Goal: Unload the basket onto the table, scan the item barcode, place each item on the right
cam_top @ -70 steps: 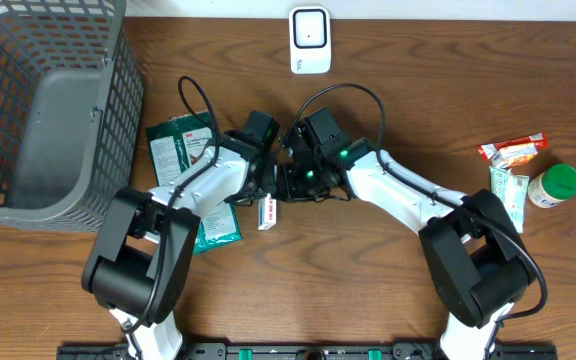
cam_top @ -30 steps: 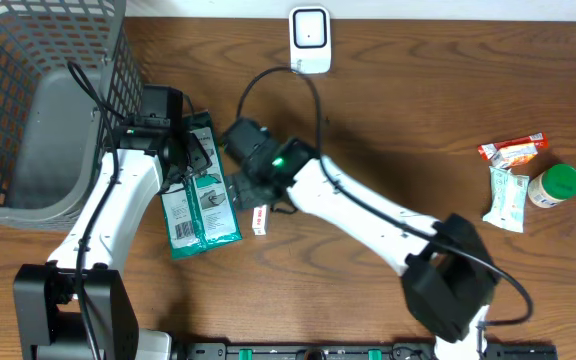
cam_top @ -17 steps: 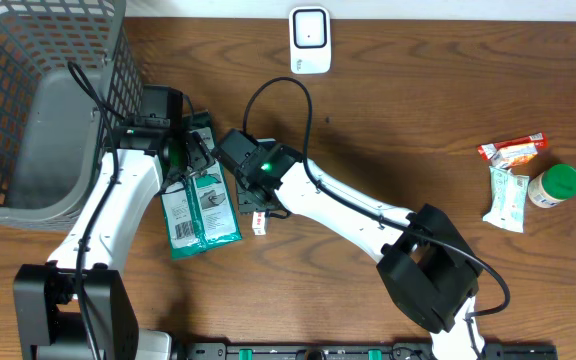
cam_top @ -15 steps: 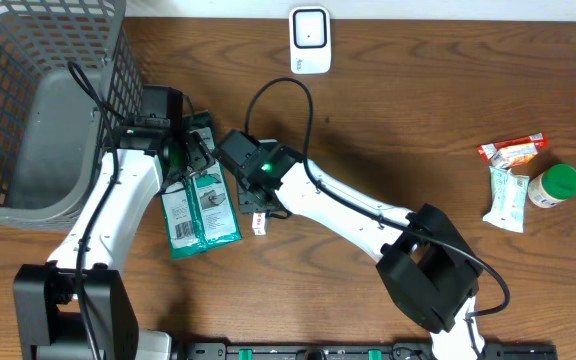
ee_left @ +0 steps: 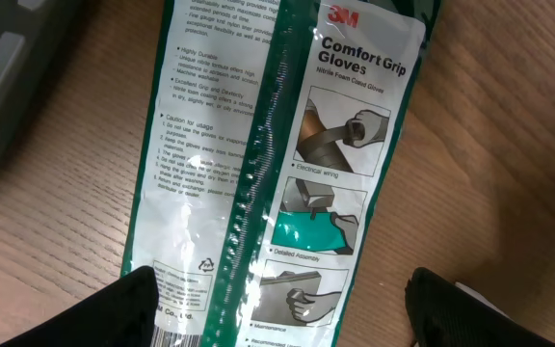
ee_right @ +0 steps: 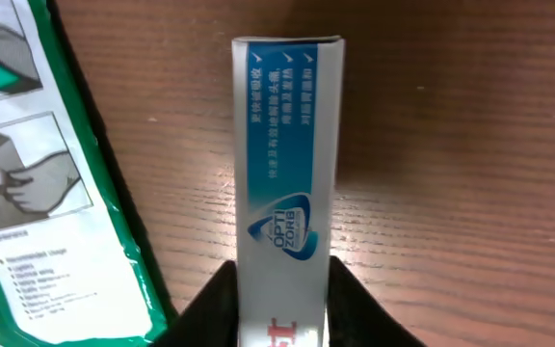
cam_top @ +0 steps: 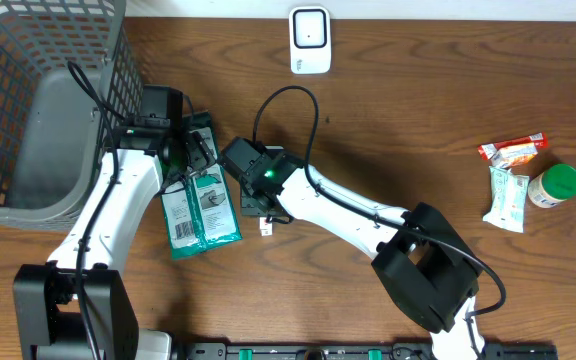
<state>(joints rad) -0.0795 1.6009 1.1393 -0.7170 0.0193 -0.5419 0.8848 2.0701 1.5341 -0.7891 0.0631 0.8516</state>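
Right wrist: right tool (ee_right: 282, 294) clenched on slim blue-white carton (ee_right: 285, 145); left tool (ee_left: 282, 294) released over gloves packet (ee_left: 340, 145). Step: pickup. Next, judged: lift, set it down on table.

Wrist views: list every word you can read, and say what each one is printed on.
"3M": red logo at the top of the glove packet.
"Comfort Grip Gloves": below that logo on the same packet.
"Caution for usage": heading on the printed panel to its left; the fine print around it is too small to read.
"OPTI ZORB": logo on the slim box; the Chinese lines above it are too small to read.
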